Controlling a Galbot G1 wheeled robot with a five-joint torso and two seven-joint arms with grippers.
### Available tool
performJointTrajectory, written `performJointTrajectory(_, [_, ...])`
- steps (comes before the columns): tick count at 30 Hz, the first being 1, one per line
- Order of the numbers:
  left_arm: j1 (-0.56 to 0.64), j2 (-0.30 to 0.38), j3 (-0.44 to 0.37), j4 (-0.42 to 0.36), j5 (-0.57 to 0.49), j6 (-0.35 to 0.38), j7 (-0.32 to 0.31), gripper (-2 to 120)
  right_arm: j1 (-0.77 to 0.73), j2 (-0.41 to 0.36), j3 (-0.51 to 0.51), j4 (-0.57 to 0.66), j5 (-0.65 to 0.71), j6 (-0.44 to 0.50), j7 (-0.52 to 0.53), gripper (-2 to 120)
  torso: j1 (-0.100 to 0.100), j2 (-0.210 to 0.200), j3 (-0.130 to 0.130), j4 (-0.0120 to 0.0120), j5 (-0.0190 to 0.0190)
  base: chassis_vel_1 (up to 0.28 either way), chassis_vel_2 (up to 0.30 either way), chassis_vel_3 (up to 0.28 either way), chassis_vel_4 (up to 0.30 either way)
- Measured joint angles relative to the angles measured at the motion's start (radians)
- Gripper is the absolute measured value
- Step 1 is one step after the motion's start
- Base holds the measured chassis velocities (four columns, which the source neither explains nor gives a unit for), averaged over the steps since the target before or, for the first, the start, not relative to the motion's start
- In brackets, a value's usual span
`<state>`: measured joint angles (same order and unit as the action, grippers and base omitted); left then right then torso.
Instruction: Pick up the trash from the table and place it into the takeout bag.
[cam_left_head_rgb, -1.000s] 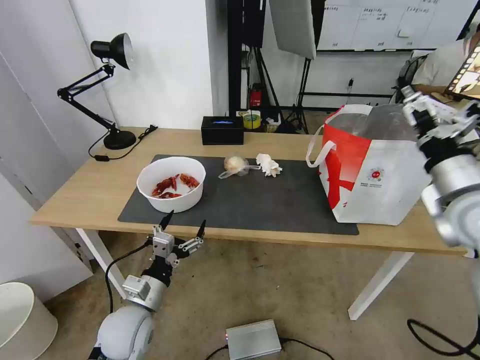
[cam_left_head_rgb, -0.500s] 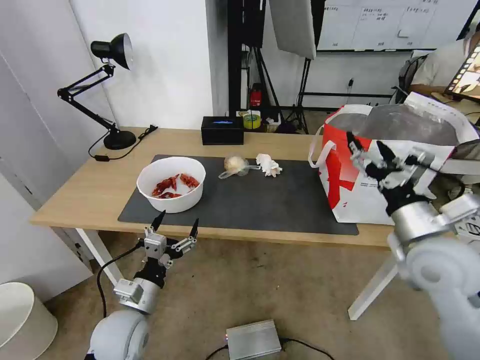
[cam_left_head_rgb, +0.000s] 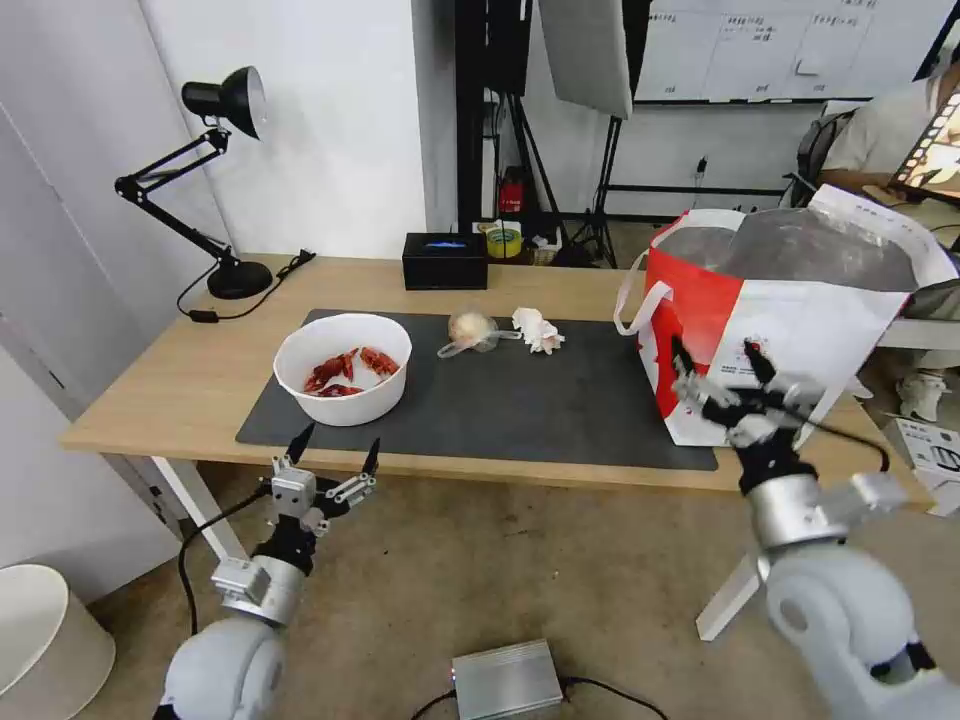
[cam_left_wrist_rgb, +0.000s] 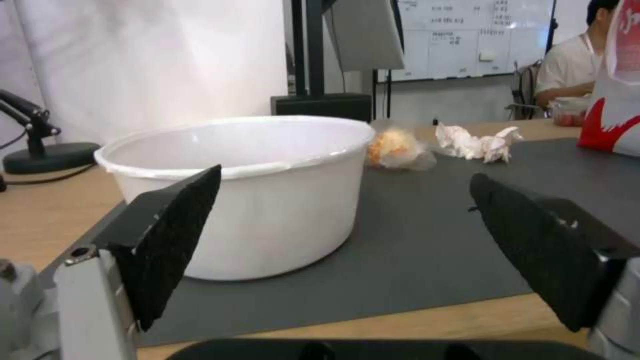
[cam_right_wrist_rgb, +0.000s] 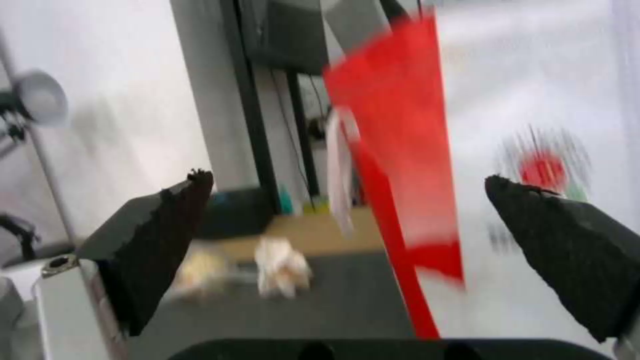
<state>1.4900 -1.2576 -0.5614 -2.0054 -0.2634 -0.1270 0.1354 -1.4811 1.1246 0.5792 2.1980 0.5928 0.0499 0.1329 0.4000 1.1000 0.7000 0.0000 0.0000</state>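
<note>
On the dark mat of the table (cam_left_head_rgb: 180, 380) stands a white round bowl (cam_left_head_rgb: 343, 367) (cam_left_wrist_rgb: 267, 185) with red crayfish shells. To its right lie a clear wrap around a beige lump (cam_left_head_rgb: 470, 329) (cam_left_wrist_rgb: 395, 147) (cam_right_wrist_rgb: 200, 272) and a crumpled white tissue (cam_left_head_rgb: 537, 329) (cam_left_wrist_rgb: 475, 142) (cam_right_wrist_rgb: 283, 272). The white and red takeout bag (cam_left_head_rgb: 790, 330) (cam_right_wrist_rgb: 400, 165) stands at the table's right end. My left gripper (cam_left_head_rgb: 335, 455) (cam_left_wrist_rgb: 343, 240) hangs open at the table's front edge, in front of the bowl. My right gripper (cam_left_head_rgb: 718, 362) (cam_right_wrist_rgb: 350, 245) is open and empty in front of the bag's near side.
A black rectangular box (cam_left_head_rgb: 445, 259) sits at the table's back edge, a black desk lamp (cam_left_head_rgb: 215, 180) at its back left. A silver box (cam_left_head_rgb: 505, 680) lies on the floor in front. A white bin (cam_left_head_rgb: 40, 640) stands at the lower left.
My right arm has dropped from above the bag down to its near face, then lower still. My left gripper has drifted left, staying open.
</note>
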Motion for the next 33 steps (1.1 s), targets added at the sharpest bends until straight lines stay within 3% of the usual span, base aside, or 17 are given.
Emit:
performJointTrajectory(15, [-0.004,0.007,-0.006,0.02,-0.044,0.023,-0.022,100,-0.096,0.066,-0.005,-0.12,-0.168,0.11,-0.028,100,0.0,0.0,0.0,-0.0001,0.0001,0.0,0.0,0.0,0.0])
performJointTrajectory(33, [0.01,-0.023,-0.01,-0.007,-0.039,0.036,-0.048,100,-0.122,0.103,-0.049,-0.139,-0.204,0.161,-0.076,100,0.0,0.0,0.0,0.0,0.0,0.0,0.0,0.0,0.0])
